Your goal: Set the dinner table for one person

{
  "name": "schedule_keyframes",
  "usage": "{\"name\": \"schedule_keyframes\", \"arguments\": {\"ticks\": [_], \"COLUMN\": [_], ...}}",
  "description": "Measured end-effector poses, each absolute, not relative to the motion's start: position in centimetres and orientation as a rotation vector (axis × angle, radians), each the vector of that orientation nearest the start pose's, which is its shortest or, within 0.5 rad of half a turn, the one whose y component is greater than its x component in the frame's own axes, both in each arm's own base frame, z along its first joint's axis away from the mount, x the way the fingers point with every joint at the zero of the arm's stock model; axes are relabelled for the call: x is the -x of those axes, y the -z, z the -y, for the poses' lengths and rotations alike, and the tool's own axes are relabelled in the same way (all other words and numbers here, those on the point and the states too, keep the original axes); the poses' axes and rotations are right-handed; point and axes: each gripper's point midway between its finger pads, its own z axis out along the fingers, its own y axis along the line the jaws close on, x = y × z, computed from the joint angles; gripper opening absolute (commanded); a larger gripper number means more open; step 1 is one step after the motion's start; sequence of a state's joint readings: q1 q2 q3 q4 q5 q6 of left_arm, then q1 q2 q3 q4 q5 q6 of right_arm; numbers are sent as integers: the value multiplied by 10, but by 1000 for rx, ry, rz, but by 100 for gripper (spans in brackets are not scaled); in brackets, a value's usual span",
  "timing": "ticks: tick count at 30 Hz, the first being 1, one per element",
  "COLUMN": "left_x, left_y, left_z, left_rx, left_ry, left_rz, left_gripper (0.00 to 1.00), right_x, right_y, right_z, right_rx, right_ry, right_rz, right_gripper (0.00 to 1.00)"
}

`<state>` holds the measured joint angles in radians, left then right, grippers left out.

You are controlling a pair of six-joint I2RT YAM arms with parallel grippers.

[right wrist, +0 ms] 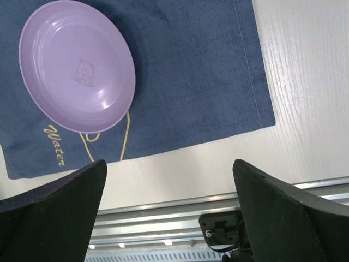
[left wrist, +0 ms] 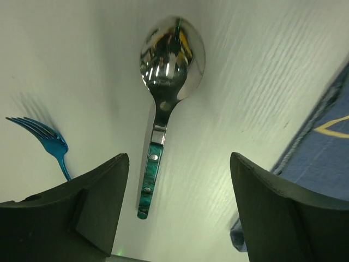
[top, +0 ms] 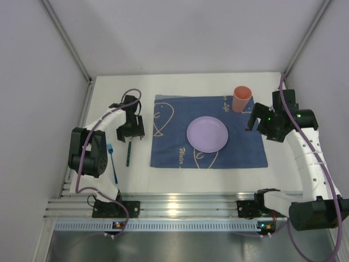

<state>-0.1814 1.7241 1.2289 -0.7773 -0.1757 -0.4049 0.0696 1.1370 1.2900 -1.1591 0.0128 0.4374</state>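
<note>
The white dinner table [top: 180, 180] carries a dark-blue cloth [top: 245, 150] with a purple plate [top: 207, 134] on it and an orange cup [top: 241, 99] at its far right corner. A spoon with a green handle [top: 129, 154] and a blue fork [top: 113, 162] lie on the table left of the cloth. My left gripper [top: 131, 136] hovers open over the spoon. In the left wrist view the spoon [left wrist: 163, 103] lies between and ahead of the open jaws [left wrist: 179, 180], with the fork [left wrist: 46, 143] to its left. My right gripper [top: 260, 130] is open and empty by the cloth's right edge.
Aluminium rails [top: 180, 206] run along the near edge, and grey walls enclose the other sides. In the right wrist view the plate [right wrist: 76, 65] and cloth [right wrist: 185, 71] lie ahead of the open gripper [right wrist: 169, 191], with the rail [right wrist: 180, 213] below.
</note>
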Motion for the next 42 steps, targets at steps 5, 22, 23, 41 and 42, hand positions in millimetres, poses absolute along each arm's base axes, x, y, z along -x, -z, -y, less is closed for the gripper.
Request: {"name": "schedule_keyframes", "arguments": {"ticks": [5, 22, 23, 41, 42], "left_x": [-316, -319, -320, -432, -426], "left_y": [-35, -16, -17, -248, -250], "left_z": [44, 54, 54, 351, 357], "left_rx": [296, 323, 331, 64, 56], "left_ry": [-163, 5, 11, 1010, 1035], "left_rz": [-2882, -2940, -2949, -2459, -2470], "left_gripper": [75, 0, 0, 0, 0], "right_x": [-243, -246, -247, -284, -287], "right_y": [-215, -207, -207, -189, -188], "right_z": [-36, -42, -46, -234, -236], "right_rx": [-461, -434, -419, 124, 123], "right_ry": [-178, -194, -224, -931, -933], "right_rz": [-2562, -2605, -2612, -2655, -2653], "right_gripper": [100, 100, 100, 88, 87]}}
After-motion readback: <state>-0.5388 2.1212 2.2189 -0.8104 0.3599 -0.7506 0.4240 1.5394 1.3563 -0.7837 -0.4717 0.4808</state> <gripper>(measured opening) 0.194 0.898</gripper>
